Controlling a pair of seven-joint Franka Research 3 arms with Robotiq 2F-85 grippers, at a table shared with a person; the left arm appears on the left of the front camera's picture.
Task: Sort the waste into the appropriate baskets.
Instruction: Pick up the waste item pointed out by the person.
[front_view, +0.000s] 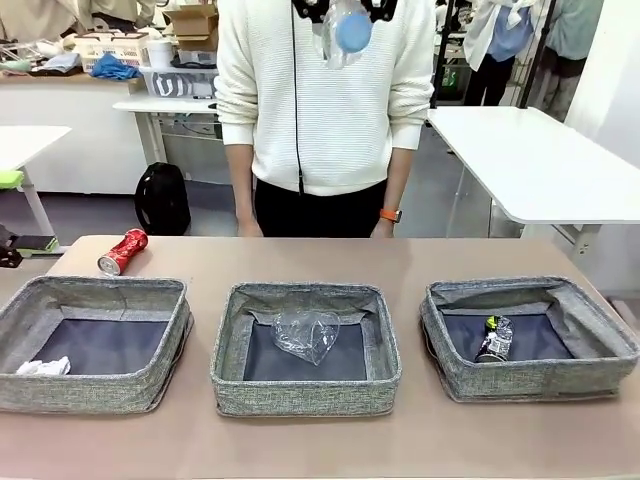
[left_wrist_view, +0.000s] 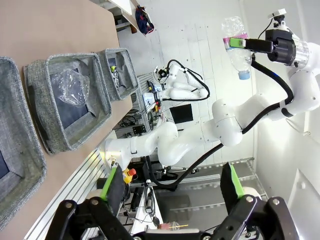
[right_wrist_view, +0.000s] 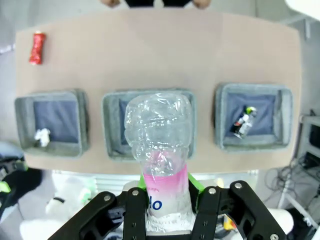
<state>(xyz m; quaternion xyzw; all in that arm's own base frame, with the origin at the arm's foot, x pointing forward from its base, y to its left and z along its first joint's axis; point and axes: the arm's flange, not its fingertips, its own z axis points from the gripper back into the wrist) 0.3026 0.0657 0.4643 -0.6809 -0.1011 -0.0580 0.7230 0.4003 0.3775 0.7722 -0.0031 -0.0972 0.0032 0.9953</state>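
Table (front_view: 420, 256) behind the baskets (front_view: 305, 293) lies open — crushed red can (front_view: 122, 251) at left.

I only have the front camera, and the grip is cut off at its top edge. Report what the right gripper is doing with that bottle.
Observer: The right gripper is shut on the bottle, clamped around its pink label.
Operator: Give me its position over the baskets.
Observer: Seen from the right wrist camera, which looks down at the table, the bottle lies across the middle basket.
Operator: Now report the left gripper.
Observer: The left gripper is open, with nothing between its fingers.
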